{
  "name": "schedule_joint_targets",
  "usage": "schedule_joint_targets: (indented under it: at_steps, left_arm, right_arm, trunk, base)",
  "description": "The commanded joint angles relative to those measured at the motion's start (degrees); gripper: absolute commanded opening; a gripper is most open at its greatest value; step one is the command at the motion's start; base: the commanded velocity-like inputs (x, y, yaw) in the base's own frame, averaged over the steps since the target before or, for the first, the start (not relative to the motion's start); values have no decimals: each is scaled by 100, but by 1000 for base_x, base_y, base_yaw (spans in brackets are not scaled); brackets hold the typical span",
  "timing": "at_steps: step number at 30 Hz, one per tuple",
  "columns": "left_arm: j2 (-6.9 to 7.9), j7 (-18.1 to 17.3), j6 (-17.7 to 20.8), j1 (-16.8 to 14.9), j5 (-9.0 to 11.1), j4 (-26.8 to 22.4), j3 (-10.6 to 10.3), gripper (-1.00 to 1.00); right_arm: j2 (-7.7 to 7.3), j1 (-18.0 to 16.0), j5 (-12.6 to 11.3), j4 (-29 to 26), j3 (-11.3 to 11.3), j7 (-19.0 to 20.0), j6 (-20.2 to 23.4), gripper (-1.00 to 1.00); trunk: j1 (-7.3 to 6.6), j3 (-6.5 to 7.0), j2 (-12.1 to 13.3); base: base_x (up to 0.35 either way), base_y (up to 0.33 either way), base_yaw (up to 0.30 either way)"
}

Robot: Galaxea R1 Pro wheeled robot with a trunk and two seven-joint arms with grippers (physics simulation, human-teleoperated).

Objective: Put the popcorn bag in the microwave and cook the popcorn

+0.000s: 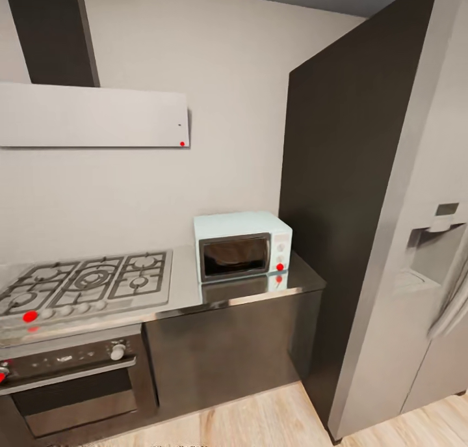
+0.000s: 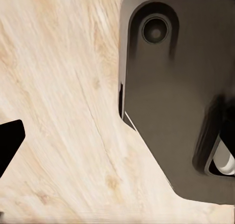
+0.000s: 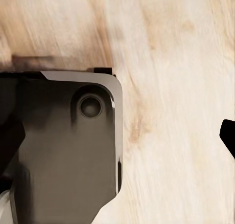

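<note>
Fridge and dark tall cabinet fill the right of the head view; steel surface runs left from the cabinet, with the hob set in it above an oven. Microwave sits on the surface against the cabinet, door closed. Both wrist views look down at wood floor and the robot's dark base, so each claw's state can't be told, nor how it lies relative to the microwave.

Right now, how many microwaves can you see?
1: the mint-blue microwave sits on the steel countertop, between the gas hob and the tall dark cabinet. Others may be out of view.
</note>
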Motion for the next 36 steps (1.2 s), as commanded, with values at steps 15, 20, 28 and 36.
schedule_joint_targets:
  at_steps: [15, 20, 28, 36]
  left_arm:
    - [0, 1, 32, 18, 56, -11, -49, 100]
    - [0, 1, 32, 18, 54, -11, -49, 100]
    - [0, 1, 32, 18, 56, -11, -49, 100]
    - [0, 2, 32, 18, 54, -11, -49, 100]
  right_arm:
    - [-5, -6, 34, -312, -49, 15, -30, 100]
    - [2, -6, 32, -616, -54, 16, -6, 100]
    - [6, -6, 31, -1311, -51, 24, 9, 100]
    - [6, -6, 8, -2678, -49, 33, 74, 100]
  trunk:
    - [2, -5, -3]
    - [2, -30, -3]
    - [2, -90, -3]
    - [2, -162, -3]
  base:
    - [0, 0, 269]
    - [0, 0, 206]
    - [0, 0, 159]
    - [0, 0, 18]
